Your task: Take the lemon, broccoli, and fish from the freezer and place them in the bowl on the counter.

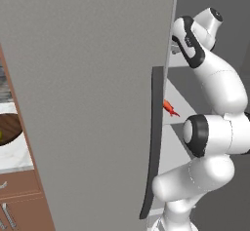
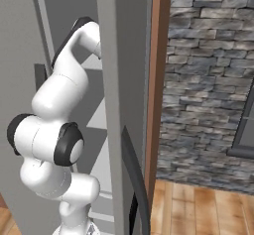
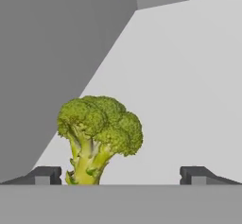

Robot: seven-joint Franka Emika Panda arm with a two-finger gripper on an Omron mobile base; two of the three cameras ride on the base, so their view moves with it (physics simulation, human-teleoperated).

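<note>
With a yellow-green item in the bowl point(image 1: 9, 130), the open end effector point(image 3: 120, 175) straddles the broccoli point(image 3: 99, 135); the fish point(image 1: 169, 107) remains on the freezer shelf point(image 1: 177, 104).

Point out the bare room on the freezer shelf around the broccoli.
The white shelf lies bare right of the broccoli, out past the tool's open right fingertip. Left is crowded: the grey inner wall closes in beside the floret.
</note>
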